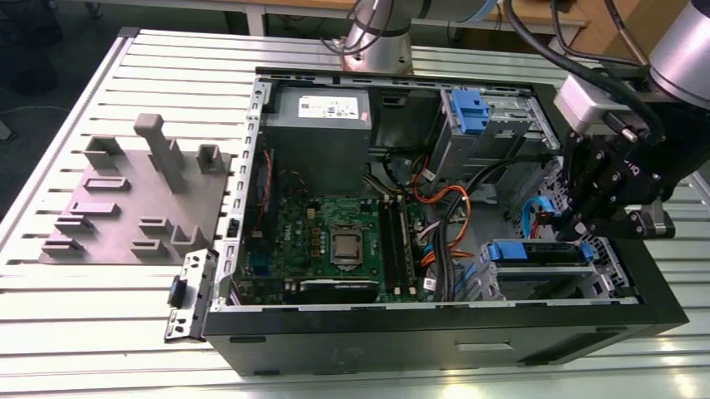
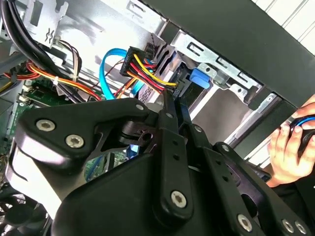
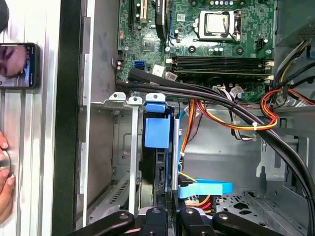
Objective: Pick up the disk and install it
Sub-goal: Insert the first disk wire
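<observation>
Jaws: nearly closed, cannot tell whether gripping. Black gripper (image 1: 577,226) points down into open black computer case (image 1: 444,341), over drive cage on exterior view's right. Silver disk in blue plastic carrier (image 1: 537,251) sits in that cage, just beside gripper. Case lies on slatted silver metal table (image 1: 89,332). Grey fixture plate with upright blocks (image 1: 133,199) alongside. White label on grey power supply box (image 1: 319,125): print unreadable. Person's hand (image 2: 288,147) beyond case wall.
</observation>
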You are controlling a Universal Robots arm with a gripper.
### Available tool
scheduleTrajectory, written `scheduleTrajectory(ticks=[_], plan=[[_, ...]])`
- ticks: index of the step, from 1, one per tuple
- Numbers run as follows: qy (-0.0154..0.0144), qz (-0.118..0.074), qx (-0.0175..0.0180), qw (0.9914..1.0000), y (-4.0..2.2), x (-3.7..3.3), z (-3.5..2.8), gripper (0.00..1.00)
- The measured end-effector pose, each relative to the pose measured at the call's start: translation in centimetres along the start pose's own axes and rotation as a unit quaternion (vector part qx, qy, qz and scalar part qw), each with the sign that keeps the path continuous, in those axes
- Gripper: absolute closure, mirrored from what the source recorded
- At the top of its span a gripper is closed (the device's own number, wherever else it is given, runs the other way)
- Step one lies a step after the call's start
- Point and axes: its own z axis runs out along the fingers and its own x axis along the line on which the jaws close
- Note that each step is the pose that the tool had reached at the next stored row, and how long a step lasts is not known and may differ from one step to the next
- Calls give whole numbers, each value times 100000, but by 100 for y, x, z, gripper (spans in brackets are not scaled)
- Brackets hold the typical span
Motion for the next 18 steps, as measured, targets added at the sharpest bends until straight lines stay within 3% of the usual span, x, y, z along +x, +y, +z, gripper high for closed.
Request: scheduleTrajectory(ticks=[2,9,15,18], plan=[[8,4,269,100000,13,2,3,84],[16,11,613,99998,35,19,17,84],[36,-30,1454,99989,85,28,20,84],[30,-29,1558,99988,85,40,30,84]])
